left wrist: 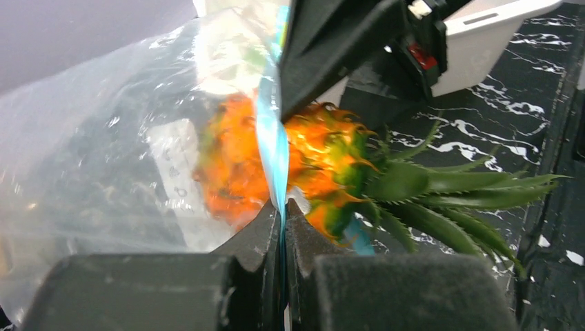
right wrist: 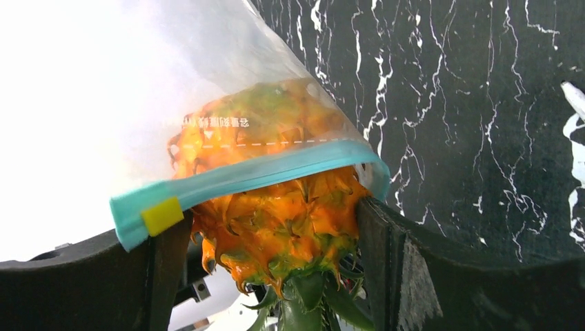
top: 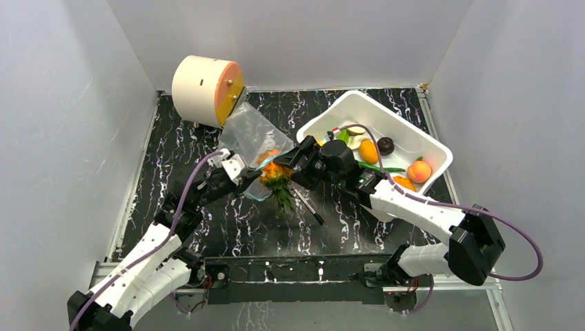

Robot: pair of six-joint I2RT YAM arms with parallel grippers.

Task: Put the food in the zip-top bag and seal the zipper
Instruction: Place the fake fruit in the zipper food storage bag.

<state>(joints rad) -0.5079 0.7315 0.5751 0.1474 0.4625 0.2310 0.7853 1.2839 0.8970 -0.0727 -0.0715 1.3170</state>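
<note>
The clear zip-top bag hangs tilted above the table's middle, mouth down. My left gripper is shut on its blue-teal zipper, pinched between the fingertips. My right gripper is shut on the orange pineapple, one finger on each side of it. The pineapple's body sits partly inside the bag's mouth; its green crown sticks out below. The zipper lies across the fruit, with a yellow tab at one end. More food lies in the tub.
A white rectangular tub at the back right holds several toy fruits and vegetables. A thin black pen lies on the black marbled table under the pineapple. A cream cylinder with an orange face stands at the back left, touching the bag's far end.
</note>
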